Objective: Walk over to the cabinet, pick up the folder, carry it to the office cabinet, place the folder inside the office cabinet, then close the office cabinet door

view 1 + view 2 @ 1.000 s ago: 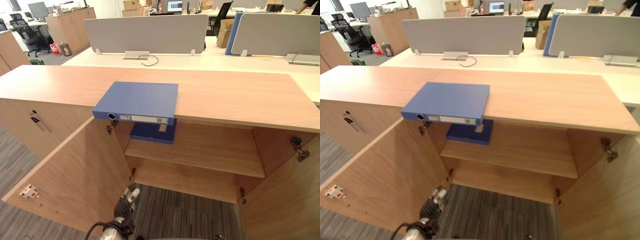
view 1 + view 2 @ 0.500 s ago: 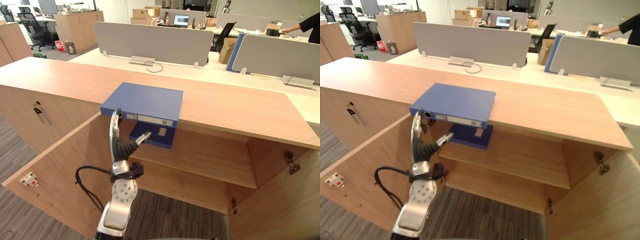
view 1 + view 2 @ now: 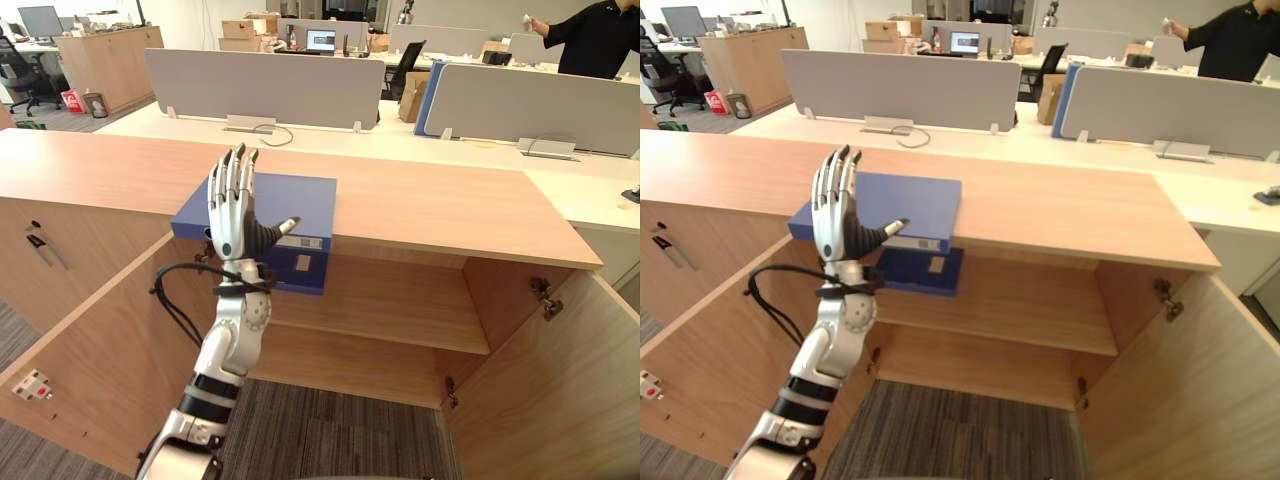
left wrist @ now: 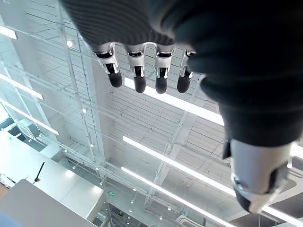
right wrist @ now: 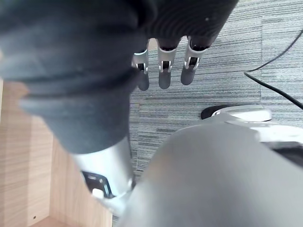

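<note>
Folder [image 3: 305, 195] blue, flat on wooden cabinet top [image 3: 430, 205], spine end overhanging front edge, held by neither hand. From left: left door [image 3: 110, 330] swung open; left hand [image 3: 232, 215] upright in front of folder's spine, fingers straight and close together, thumb out, gripping nothing; second blue folder [image 3: 300, 272] on inner shelf [image 3: 400, 310] just below; right door [image 3: 560, 390] open; person [image 3: 595, 35] in black far back right. Right hand [image 5: 164, 75] in its wrist view, fingers straight, pointing down at grey carpet [image 5: 213, 94], empty.
</note>
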Robot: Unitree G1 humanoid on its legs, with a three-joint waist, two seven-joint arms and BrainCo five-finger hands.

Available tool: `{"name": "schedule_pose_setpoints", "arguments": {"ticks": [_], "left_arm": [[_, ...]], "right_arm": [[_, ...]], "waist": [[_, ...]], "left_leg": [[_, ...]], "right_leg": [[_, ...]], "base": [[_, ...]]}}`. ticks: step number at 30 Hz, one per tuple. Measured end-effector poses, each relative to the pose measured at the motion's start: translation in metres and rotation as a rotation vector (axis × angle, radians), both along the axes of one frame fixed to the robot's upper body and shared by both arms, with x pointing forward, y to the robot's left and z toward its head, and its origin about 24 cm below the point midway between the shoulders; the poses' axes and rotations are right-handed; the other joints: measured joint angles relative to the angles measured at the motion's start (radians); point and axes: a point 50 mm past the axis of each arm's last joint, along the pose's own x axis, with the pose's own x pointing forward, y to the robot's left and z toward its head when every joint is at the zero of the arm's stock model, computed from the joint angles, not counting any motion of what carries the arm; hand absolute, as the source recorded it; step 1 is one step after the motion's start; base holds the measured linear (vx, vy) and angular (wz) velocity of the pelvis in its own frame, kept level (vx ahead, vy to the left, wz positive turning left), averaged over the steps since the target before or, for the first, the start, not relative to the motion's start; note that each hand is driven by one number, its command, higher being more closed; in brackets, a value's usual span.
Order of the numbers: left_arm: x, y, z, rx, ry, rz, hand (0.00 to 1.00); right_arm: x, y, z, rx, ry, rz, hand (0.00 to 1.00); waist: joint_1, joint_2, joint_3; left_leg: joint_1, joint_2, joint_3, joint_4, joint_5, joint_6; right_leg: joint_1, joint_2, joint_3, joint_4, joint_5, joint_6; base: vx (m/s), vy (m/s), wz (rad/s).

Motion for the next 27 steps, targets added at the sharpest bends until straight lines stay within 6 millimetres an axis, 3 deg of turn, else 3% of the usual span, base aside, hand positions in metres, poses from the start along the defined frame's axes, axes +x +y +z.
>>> {"name": "schedule_pose_setpoints", "arguments": {"ticks": [7,13,20,27], "left_arm": [[0.017,0.034,-0.019,0.183,0.151,0.101,0.00],[0.020,0.040,-0.020,0.193,0.220,0.087,0.00],[0.009,0.032,0.010,0.065,0.074,0.037,0.00],[-0.001,0.024,0.020,-0.026,-0.020,0.005,0.00]], "right_arm": [[0.007,-0.001,0.002,0.016,-0.041,0.017,0.00],[0.009,0.000,0.003,0.024,-0.052,0.021,0.00],[0.011,0.000,0.003,0.037,-0.057,0.030,0.00],[0.010,-0.001,0.003,0.033,-0.055,0.032,0.00]], "waist": [[-0.011,0.009,0.026],[-0.012,0.009,0.025],[-0.010,0.008,0.025],[-0.002,0.013,0.025]], "left_leg": [[0.031,0.003,0.018,-0.001,-0.024,0.005],[0.033,0.003,0.025,0.000,-0.027,-0.005],[0.033,0.002,0.049,0.004,-0.026,-0.005],[0.033,0.004,0.047,-0.001,-0.024,-0.006]], "right_leg": [[0.020,0.000,0.009,-0.006,-0.007,-0.010],[0.027,0.000,0.013,-0.022,-0.004,-0.007],[0.015,-0.001,0.032,-0.007,-0.004,-0.007],[0.000,0.001,0.032,0.013,-0.008,-0.011]], "base": [[-0.03,0.006,-0.07],[0.02,-0.002,-0.03],[0.05,0.000,-0.08],[-0.07,0.006,0.00]]}}
